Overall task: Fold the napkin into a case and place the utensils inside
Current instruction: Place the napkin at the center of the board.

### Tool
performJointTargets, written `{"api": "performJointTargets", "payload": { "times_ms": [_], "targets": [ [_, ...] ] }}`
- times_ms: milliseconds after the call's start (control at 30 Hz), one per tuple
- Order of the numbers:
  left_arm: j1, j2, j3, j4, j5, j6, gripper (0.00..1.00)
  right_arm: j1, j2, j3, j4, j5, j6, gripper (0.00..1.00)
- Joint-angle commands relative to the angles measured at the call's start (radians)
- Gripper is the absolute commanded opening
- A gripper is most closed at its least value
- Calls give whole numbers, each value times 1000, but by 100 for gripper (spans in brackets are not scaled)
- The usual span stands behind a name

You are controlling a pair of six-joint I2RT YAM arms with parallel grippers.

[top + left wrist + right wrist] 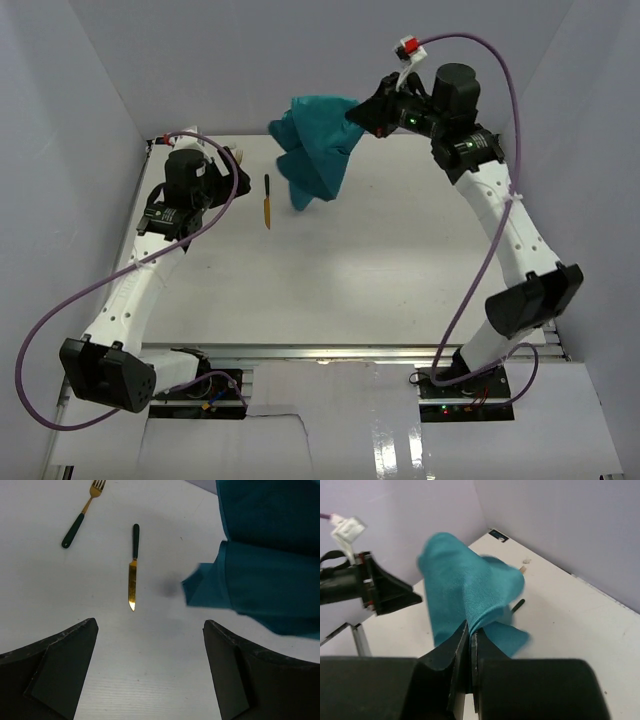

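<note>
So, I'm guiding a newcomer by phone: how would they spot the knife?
On the white table, just left of the hanging teal napkin, lies the knife. Unlike the fork nearby, it ends in a plain gold blade, not tines.

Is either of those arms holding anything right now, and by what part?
The right end effector pinches the napkin by a bunched fold, the rest hanging. The left end effector is open, holding nothing.

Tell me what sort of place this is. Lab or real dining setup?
Likely a lab test cell: bare white tabletop boxed in by plain pale walls, two white robot arms bolted at its near edge. Props: teal cloth napkin, gold-bladed knife.
</note>
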Motion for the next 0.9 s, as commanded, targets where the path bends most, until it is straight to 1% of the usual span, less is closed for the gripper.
{"api": "performJointTargets", "payload": {
  "times_ms": [0, 67, 100, 133, 167, 200, 233, 267, 300, 333, 367, 433, 467, 500, 533, 600, 667, 700, 733, 867],
  "targets": [
    [0, -33, -4, 6, 3, -4, 98, -40, -137, -198, 196, -177, 89, 8],
    [0, -33, -8, 8, 9, -5, 98, -66, -191, -299, 196, -142, 100, 8],
    [-2, -34, -14, 9, 10, -10, 98, -78, -243, -416, 194, -84, 109, 8],
    [-2, -28, -16, 17, 16, -10, 98, -93, -271, -484, 196, -54, 132, 8],
    [0, -25, -17, 21, 23, -10, 98, -138, -314, -550, 196, -28, 145, 8],
    [0, -18, -18, 23, 26, -10, 98, -167, -329, -681, 197, 13, 158, 9],
    [0, -1, -13, 26, 33, -10, 98, -193, -343, -742, 199, 25, 180, 11],
    [0, 8, -11, 28, 41, -10, 98, -245, -361, -797, 190, 44, 186, 12],
    [-2, 19, -7, 29, 47, -8, 98, -271, -368, -897, 191, 44, 194, 15],
    [0, 31, -5, 28, 58, -7, 98, -291, -374, -942, 191, 46, 200, 24],
    [0, 59, -4, 28, 64, -5, 98, -325, -378, -978, 190, 50, 200, 58],
    [-2, 85, -2, 24, 82, -15, 98, -340, -366, -1012, 124, 97, 182, 82],
    [-2, 108, -1, 23, 108, -24, 98, -342, -360, -1005, 92, 117, 139, 97],
    [-5, 119, -1, 23, 110, -31, 98, -342, -349, -991, 26, 150, 119, 97],
    [-16, 131, -1, 23, 146, -48, 98, -342, -348, -968, 4, 160, 103, 90],
    [-35, 168, -1, 23, 182, -50, 98, -336, -363, -960, -31, 202, 71, 90],
    [-89, 193, -2, 15, 194, -41, 98, -312, -392, -960, -66, 252, 57, 90],
    [-111, 218, -7, 12, 197, -35, 98, -298, -404, -965, -83, 309, 47, 90],
    [-159, 234, -13, 11, 199, -30, 98, -281, -418, -973, -114, 340, 43, 90],
    [-282, 338, -28, -2, 217, 30, 98, -160, -481, -1036, -123, 466, 25, 90]
  ]
}}
